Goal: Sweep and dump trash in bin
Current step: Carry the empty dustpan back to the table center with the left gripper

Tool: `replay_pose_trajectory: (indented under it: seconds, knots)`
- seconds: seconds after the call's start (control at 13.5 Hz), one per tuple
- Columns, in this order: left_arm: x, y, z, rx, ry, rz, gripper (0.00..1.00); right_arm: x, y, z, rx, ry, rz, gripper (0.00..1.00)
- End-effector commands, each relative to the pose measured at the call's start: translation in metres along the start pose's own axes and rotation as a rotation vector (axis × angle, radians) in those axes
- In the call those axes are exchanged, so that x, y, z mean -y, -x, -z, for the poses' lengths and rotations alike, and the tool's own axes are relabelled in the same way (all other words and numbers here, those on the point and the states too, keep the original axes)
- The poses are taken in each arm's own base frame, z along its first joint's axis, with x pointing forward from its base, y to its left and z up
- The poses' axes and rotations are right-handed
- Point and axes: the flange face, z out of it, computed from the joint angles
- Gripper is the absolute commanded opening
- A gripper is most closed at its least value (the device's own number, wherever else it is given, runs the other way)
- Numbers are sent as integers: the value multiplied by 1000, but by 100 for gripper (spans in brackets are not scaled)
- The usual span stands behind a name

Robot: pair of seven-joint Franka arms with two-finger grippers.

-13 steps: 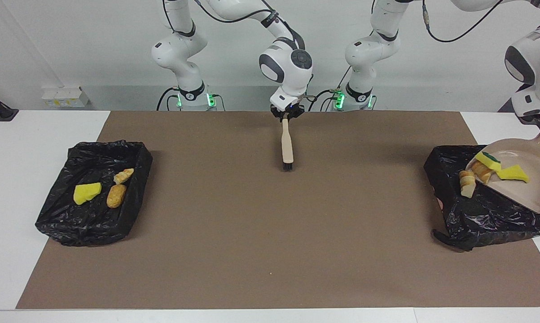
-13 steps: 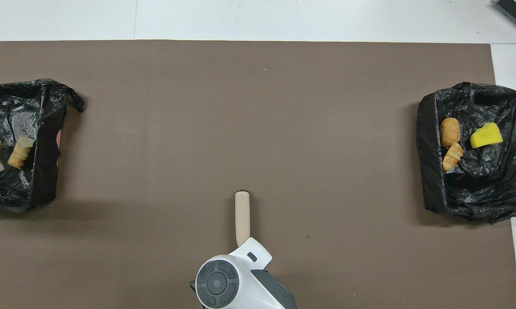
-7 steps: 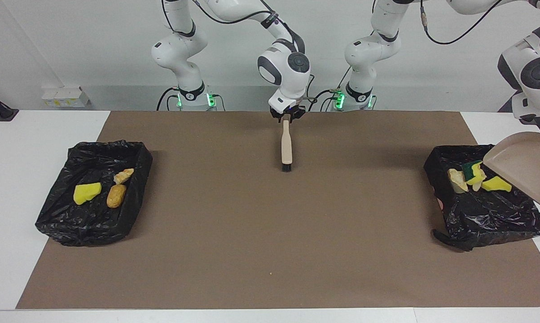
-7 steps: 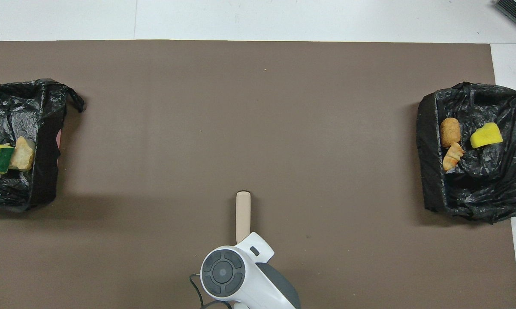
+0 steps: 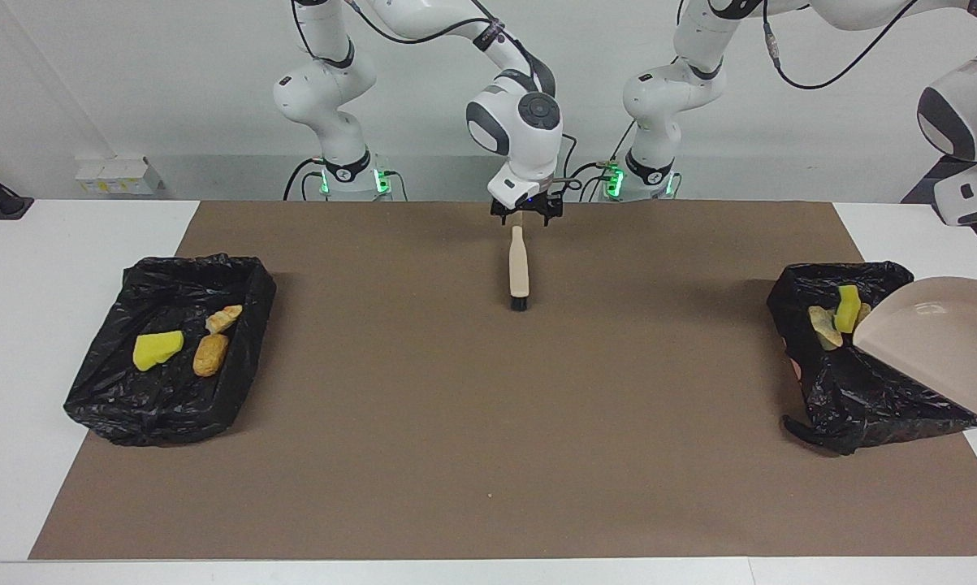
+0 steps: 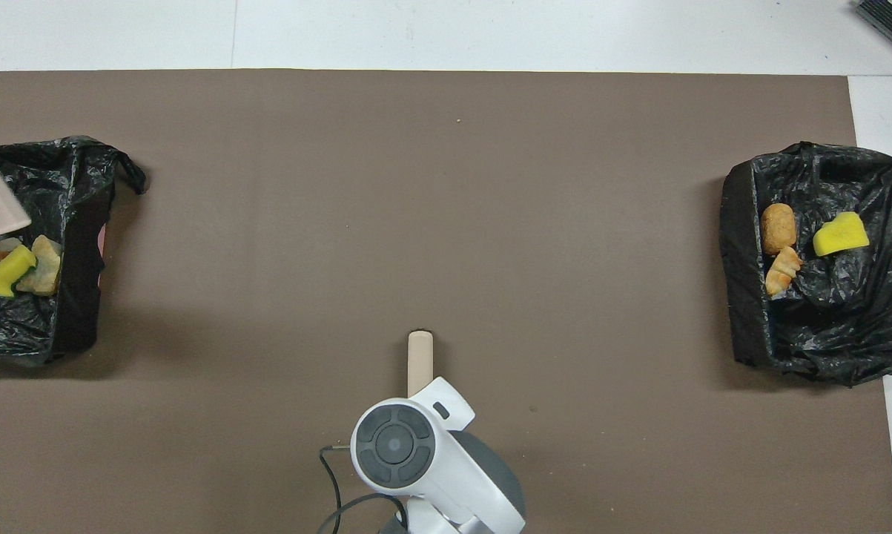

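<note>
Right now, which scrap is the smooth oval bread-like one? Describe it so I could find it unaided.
Start at the black-lined bin at the right arm's end of the brown mat. Three scraps lie in it. The oval bread-like chunk sits between the yellow sponge wedge and the paler ridged pastry piece, and alone is smooth, rounded and golden brown.

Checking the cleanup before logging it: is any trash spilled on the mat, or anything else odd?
No scraps lie on the brown mat. Trash sits in both black bins. The dustpan hangs tilted, emptied, over one. Only a tiny crumb remains.
</note>
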Motion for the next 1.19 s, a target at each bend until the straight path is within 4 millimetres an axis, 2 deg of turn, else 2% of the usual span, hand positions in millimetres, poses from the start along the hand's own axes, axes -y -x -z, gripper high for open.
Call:
replay_pose_trajectory:
  seconds: [0.0,0.15,0.22,0.3,0.45,0.52,0.59,0.74,1.04,1.11]
  knots:
    - [3,-17,7,-90,46,162,0,-31,-28,48,-47,-78,-44,100]
    - [-2,-32,17,-129,58,197,0,-56,-42,82,-84,-114,-67,100]
    - [-6,-43,23,-178,87,303,0,-69,-48,97,-105,-130,-74,100]
    - [-12,-59,32,-221,132,392,0,-85,-58,112,-125,-143,-92,100]
    - [-38,-108,64,-299,228,548,0,-122,-79,143,-166,-155,-96,100]
    - [-54,-132,77,-317,278,631,0,-147,-95,164,-190,-169,-114,100]
    - [-72,-158,100,-334,314,692,0,-167,-108,186,-191,-170,-132,100]
    - [-106,-202,134,-349,392,833,0,-200,-129,224,-197,-166,-180,100]
    - [-190,-283,195,-374,563,917,0,-255,-150,271,-266,-32,-108,100]
    - [-209,-300,206,-363,578,950,0,-265,-157,274,-247,-4,-86,100]
